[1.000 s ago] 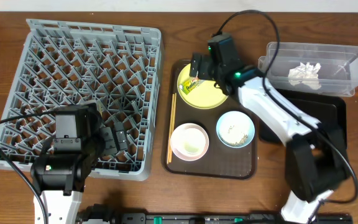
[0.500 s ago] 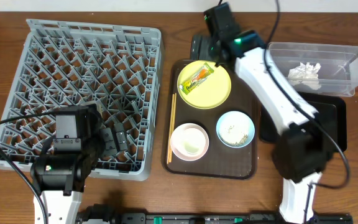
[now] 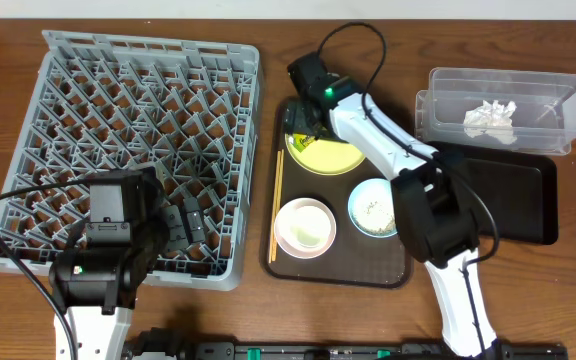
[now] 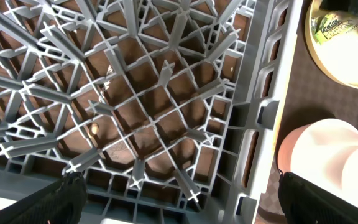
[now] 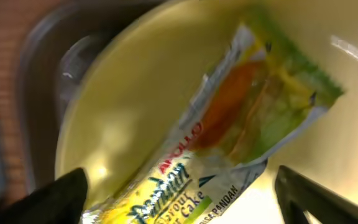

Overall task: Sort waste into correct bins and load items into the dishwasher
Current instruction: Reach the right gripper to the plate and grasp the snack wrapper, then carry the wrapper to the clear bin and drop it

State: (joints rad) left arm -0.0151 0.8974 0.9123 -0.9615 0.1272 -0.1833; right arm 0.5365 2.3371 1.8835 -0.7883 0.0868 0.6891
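As the right gripper point(image 5: 182, 202) stands spread above the snack wrapper point(image 5: 229, 124), we favour pinching its middle, clear of the plate point(image 5: 123, 112).

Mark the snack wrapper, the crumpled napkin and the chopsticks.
snack wrapper point(image 5: 229, 124): right wrist view, on its orange middle.
crumpled napkin point(image 3: 490, 117): overhead view, centre of the wad.
chopsticks point(image 3: 276, 205): overhead view, midway along their length.
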